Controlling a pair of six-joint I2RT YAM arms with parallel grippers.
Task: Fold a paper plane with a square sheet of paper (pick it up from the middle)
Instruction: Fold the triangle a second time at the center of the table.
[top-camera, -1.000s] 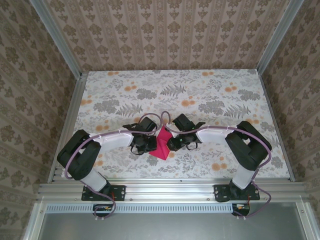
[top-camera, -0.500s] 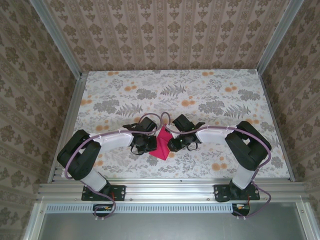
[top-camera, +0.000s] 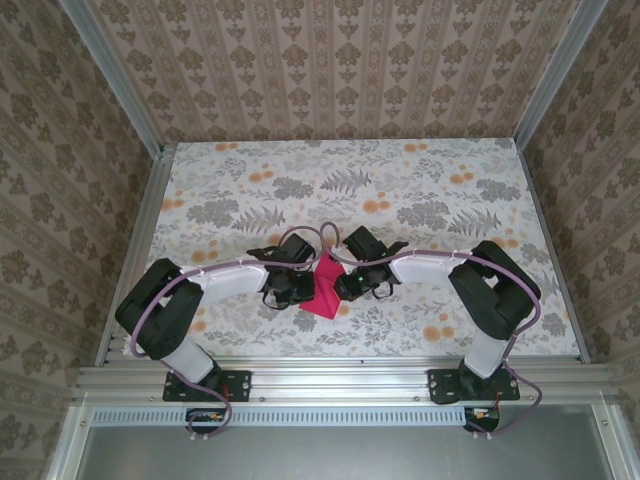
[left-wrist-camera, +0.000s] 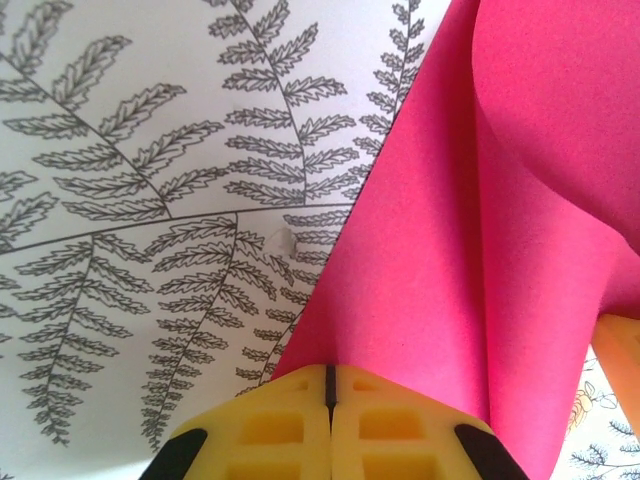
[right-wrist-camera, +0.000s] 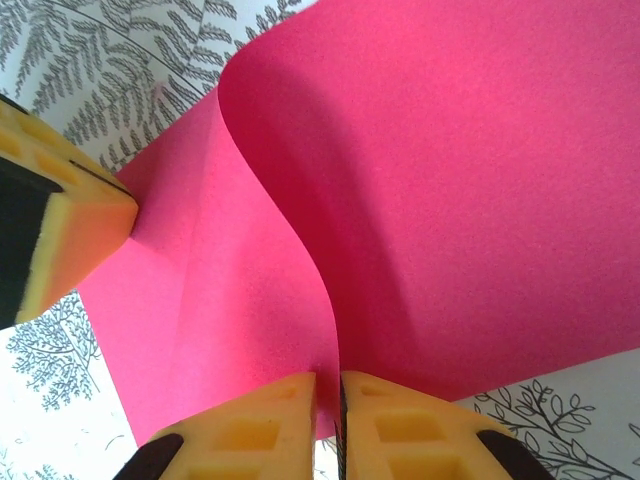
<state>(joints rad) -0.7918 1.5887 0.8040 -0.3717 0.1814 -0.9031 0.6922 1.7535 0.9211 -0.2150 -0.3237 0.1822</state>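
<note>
yellow pads of the left hand (left-wrist-camera: 329, 385) are pressed together, pinching the left side of the square sheet of paper (left-wrist-camera: 470, 250). the right hand (right-wrist-camera: 328, 400) is on the paper's right side, and its pads pinch a bend in the paper. the pink paper is not flat. it curls up in a big soft wave between the two hands. one pad of the left hand touches the paper's edge in the right wrist view. under the paper is the bench (top-camera: 420, 200), with grey leaves and orange flowers on its cloth.
</note>
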